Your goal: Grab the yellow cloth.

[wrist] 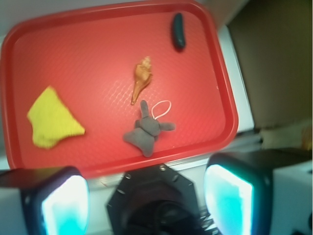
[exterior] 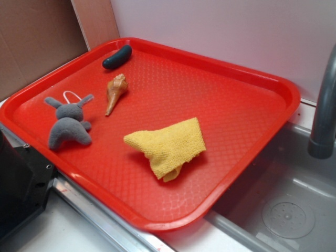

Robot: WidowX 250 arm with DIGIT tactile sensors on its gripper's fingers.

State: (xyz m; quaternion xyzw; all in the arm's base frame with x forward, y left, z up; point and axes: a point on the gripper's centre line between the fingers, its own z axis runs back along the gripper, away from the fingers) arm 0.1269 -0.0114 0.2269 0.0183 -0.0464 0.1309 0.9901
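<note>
1. On the red plastic tray (exterior: 247, 73), toward its near edge in the exterior view, lies the mustard-yellow terry cloth (exterior: 167, 146), crumpled and roughly triangular, well apart from the other items.
2. Seen from the wrist camera, the gripper (wrist: 146, 205) hangs beyond the tray's rim, its jaws spread wide and holding nothing; the cloth (wrist: 51, 119) sits off toward the left pad (wrist: 63, 205).
3. To grasp well, I judge the arm should travel over the cloth's thick middle, descend until the pads press into the nap, then pinch a raised fold rather than a flat corner.
4. Its long axis runs from the pointed tip facing the grey plush toy (exterior: 68, 126) across to the wide edge; a folded flap hangs toward the near rim.
5. The tan spiral seashell (exterior: 116, 92) and dark green pickle-shaped toy (exterior: 117, 56) lie farther back, clear of the likely approach.
</note>
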